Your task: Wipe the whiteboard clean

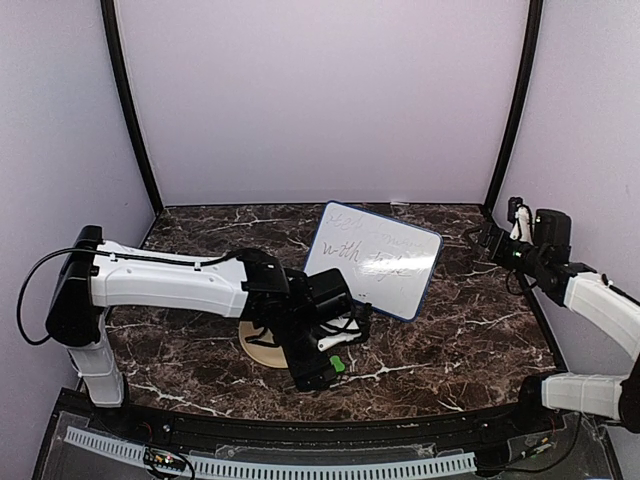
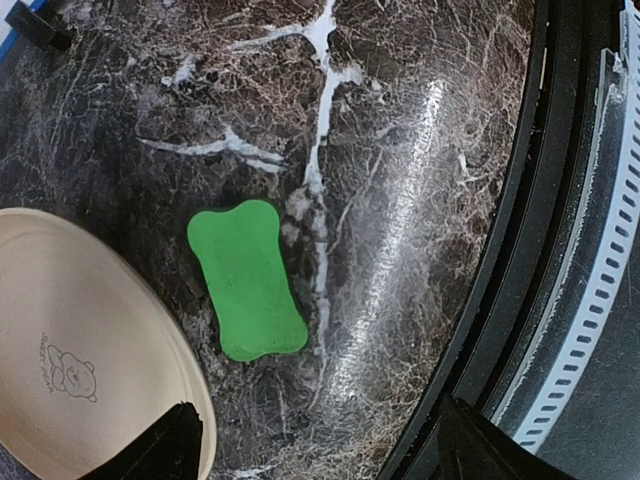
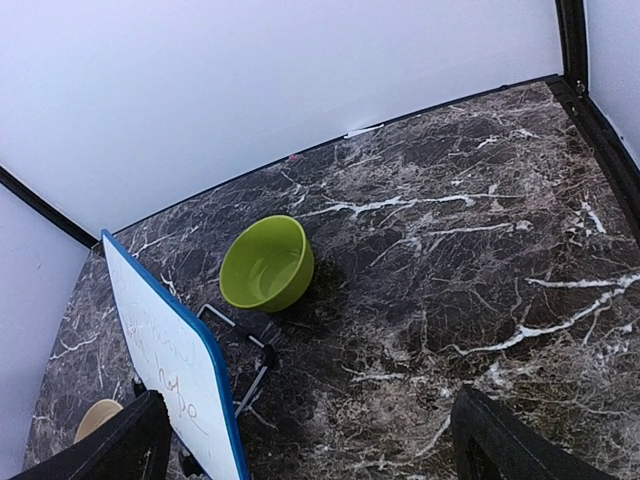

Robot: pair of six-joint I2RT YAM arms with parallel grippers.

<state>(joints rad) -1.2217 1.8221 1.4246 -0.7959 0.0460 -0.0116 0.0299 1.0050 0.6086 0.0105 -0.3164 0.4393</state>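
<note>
The whiteboard (image 1: 373, 258), white with a blue frame and faint writing on it, stands tilted on its easel at mid-table; it also shows at the lower left of the right wrist view (image 3: 175, 375). The green bone-shaped eraser (image 2: 246, 279) lies flat on the marble beside the tan plate (image 2: 70, 340); in the top view it (image 1: 338, 364) shows just under my left wrist. My left gripper (image 2: 315, 445) is open and empty, hovering above and just short of the eraser. My right gripper (image 3: 305, 440) is open and empty, raised at the far right (image 1: 490, 240).
A lime-green bowl (image 3: 266, 263) sits behind the whiteboard, hidden from the top view. The black table rim (image 2: 520, 250) and a white perforated strip run in front of the eraser. Purple walls enclose the back and sides.
</note>
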